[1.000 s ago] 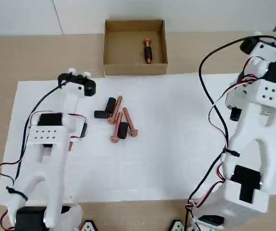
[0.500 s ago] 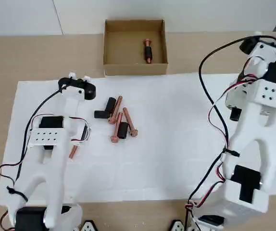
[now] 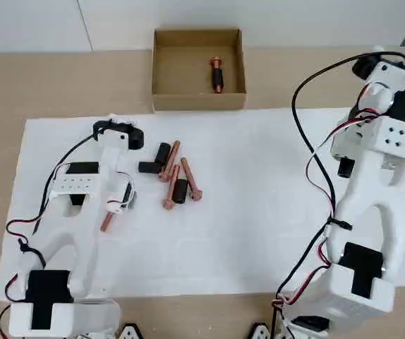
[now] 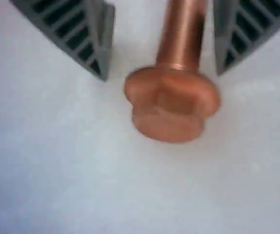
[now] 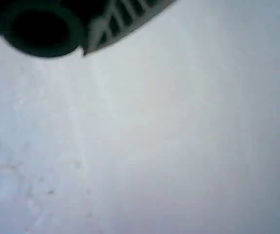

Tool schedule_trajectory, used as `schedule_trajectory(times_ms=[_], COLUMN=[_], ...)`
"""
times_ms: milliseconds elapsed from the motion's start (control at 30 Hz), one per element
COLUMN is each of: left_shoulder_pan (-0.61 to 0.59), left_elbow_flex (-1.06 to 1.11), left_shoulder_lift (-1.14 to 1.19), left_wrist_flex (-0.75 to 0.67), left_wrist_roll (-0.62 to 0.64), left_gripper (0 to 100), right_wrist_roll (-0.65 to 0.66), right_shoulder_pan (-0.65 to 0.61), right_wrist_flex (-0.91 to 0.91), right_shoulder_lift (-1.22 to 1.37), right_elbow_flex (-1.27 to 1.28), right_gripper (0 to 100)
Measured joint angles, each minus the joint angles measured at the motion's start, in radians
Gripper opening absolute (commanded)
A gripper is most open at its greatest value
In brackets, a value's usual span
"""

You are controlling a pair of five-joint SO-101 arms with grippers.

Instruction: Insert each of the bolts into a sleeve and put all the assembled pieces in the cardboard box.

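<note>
Change: since the earlier high view, the left arm is drawn back toward the near edge of the table, and the bolt [image 3: 106, 223] beneath it is shifted the same way. The right arm is unchanged.
High view, done: one assembled piece [image 3: 217, 74] is laid in the cardboard box [image 3: 181, 70] at the far edge of the table.
High view, left to do: three loose bolts [image 3: 170, 161] and three black sleeves [image 3: 180, 191] are clustered on the white sheet [image 3: 259, 233], left of its middle. None are joined.
Left wrist view: the left gripper [image 4: 160, 70] is held open astride the bolt's shank. One finger [image 4: 81, 34] is clear of the shank and the other is just beside it. The head is turned toward the camera, and nothing is clamped.
Right wrist view: the right gripper [image 5: 89, 36] is held over bare sheet, with a black sleeve held between its fingers.
Progress: judged early, with one of five bolts finished and four to be sleeved and boxed.
</note>
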Motion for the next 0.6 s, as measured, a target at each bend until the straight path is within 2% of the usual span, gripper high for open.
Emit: schedule_trajectory(times_ms=[67, 233, 600], left_shoulder_pan=[0.000, 0.008, 0.011], left_elbow_flex=[-0.005, -0.014, -0.044], left_shoulder_lift=[0.005, 0.009, 0.018], left_wrist_flex=[0.000, 0.011, 0.051], left_wrist_roll=[0.000, 0.000, 0.008], left_gripper=[13, 5, 2], right_wrist_roll=[0.000, 0.000, 0.000], right_shoulder_pan=[0.000, 0.000, 0.000], right_wrist_flex=[0.000, 0.000, 0.000], right_shoulder_lift=[0.000, 0.000, 0.000], right_elbow_flex=[0.000, 0.000, 0.000], right_gripper=[0.4, 0.4, 0.4])
